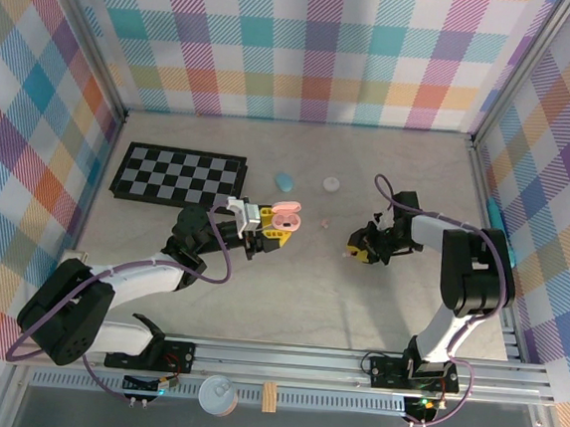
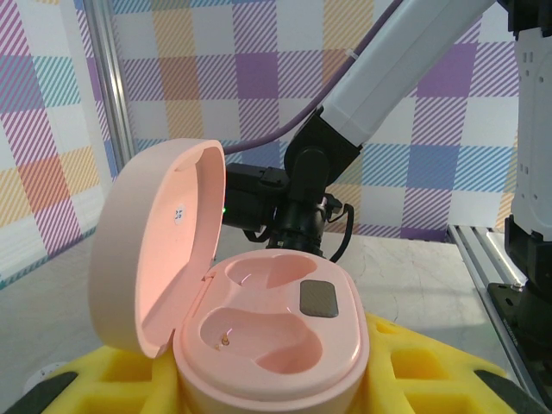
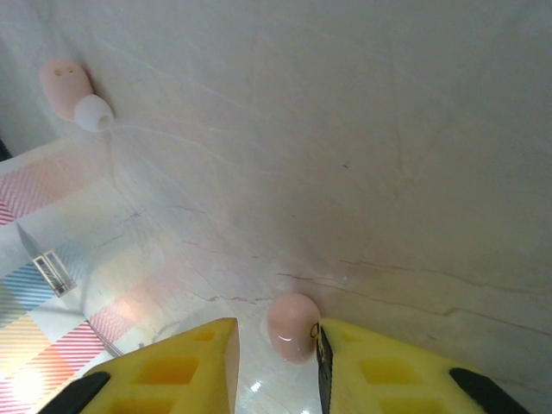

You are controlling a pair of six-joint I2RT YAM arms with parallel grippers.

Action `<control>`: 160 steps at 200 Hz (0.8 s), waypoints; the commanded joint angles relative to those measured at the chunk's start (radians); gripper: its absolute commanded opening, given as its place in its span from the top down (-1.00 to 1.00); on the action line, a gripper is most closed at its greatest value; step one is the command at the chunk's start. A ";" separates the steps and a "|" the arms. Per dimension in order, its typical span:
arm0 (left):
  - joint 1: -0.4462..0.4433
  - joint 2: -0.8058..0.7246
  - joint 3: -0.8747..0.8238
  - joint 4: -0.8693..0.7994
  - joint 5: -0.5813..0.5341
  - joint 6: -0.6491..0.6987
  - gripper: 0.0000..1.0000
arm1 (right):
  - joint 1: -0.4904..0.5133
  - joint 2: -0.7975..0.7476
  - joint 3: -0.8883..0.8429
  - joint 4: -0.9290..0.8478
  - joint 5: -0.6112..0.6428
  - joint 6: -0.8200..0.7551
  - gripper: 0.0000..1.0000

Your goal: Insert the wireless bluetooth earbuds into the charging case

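A pink earbud point(image 3: 291, 326) lies on the table point(image 3: 388, 129), right between the yellow fingertips of the right gripper point(image 3: 278, 345). The jaws stand narrowly apart. The bud is close against one finger with a slit of daylight at the other, so to my eye it is straddled rather than pinched. A second pink earbud point(image 3: 73, 90), with a pale tip, lies on the table well apart from the first.

The left gripper point(image 2: 267, 384) is closed on the pink charging case point(image 2: 272, 345) and holds it above the table with its lid point(image 2: 159, 241) thrown back. I'd guess it is offered like that so the other arm can bring a bud straight over.

The left wrist camera looks into the case and shows two sockets point(image 2: 259, 332), both empty. From overhead the case point(image 1: 287, 216) is just a pink shape, its hollows too small to read. That high view does give the layout: the right gripper point(image 1: 362, 248) is near the case but not at it. A blue case point(image 1: 285, 181), a white case point(image 1: 331, 185) and a chequered board point(image 1: 178, 176) sit farther back.
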 commanded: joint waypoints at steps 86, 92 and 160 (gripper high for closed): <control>0.014 -0.018 0.003 0.010 0.025 0.021 0.38 | 0.003 0.045 -0.031 0.050 -0.038 -0.010 0.31; 0.014 -0.017 0.003 0.010 0.026 0.022 0.38 | 0.004 0.049 -0.033 0.059 -0.044 -0.005 0.31; 0.014 -0.028 0.003 0.006 0.026 0.022 0.39 | 0.003 0.070 -0.043 0.149 -0.138 0.036 0.34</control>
